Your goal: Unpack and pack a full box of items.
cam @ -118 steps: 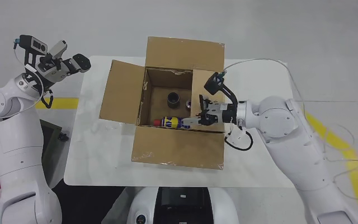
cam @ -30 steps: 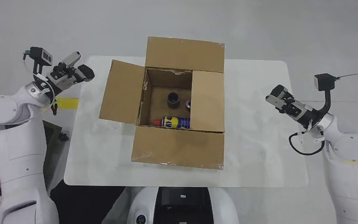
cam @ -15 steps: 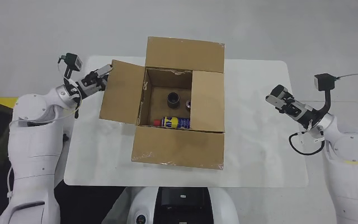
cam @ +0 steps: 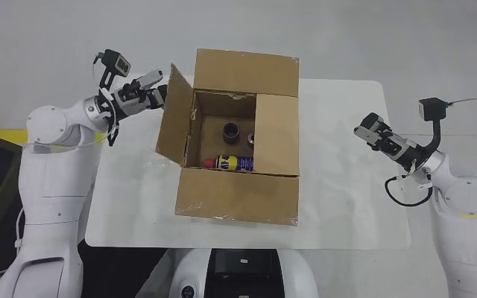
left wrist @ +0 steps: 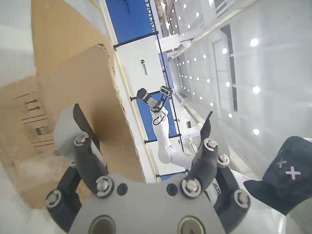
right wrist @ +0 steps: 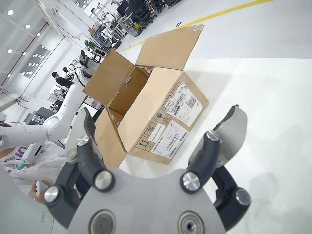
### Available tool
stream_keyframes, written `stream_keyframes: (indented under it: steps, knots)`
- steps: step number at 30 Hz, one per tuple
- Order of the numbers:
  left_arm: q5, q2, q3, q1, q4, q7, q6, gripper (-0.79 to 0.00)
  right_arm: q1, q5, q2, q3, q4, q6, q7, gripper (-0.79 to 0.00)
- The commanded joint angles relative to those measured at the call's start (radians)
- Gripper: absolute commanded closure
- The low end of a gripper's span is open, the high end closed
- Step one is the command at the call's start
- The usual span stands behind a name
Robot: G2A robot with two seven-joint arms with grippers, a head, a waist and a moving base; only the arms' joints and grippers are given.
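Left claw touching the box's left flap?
Touching. Left wrist view: the left flap stands in front of the open left claw, one fingertip pressed against the cardboard.

One brown cardboard box [cam: 246,71] stands on one white table [cam: 343,149]. It holds three things: one blue-and-yellow spray can [cam: 229,162], one dark cylindrical cup [cam: 232,134] and one small dark round piece [cam: 250,138].

The box [cam: 238,195] is brown, the can [cam: 229,162] blue-and-yellow.
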Motion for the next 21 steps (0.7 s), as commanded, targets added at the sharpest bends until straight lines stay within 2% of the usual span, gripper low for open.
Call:
stream_keyframes:
  steps: [1, 10, 16, 21]
  knots:
    - [-0.019, -0.005, 0.029, -0.015, 0.001, 0.007, -0.003, -0.785, 0.000, 0.000, 0.000, 0.000, 0.000, 0.000, 0.000, -0.785]
    - [-0.043, -0.028, 0.160, -0.085, 0.018, 0.029, -0.008, -0.785, 0.000, 0.000, 0.000, 0.000, 0.000, 0.000, 0.000, -0.785]
    - [-0.032, -0.040, 0.229, -0.104, 0.047, 0.037, -0.017, -0.785, 0.000, 0.000, 0.000, 0.000, 0.000, 0.000, 0.000, -0.785]
    - [0.070, -0.043, 0.275, -0.110, 0.040, 0.060, -0.060, -0.785, 0.000, 0.000, 0.000, 0.000, 0.000, 0.000, 0.000, -0.785]
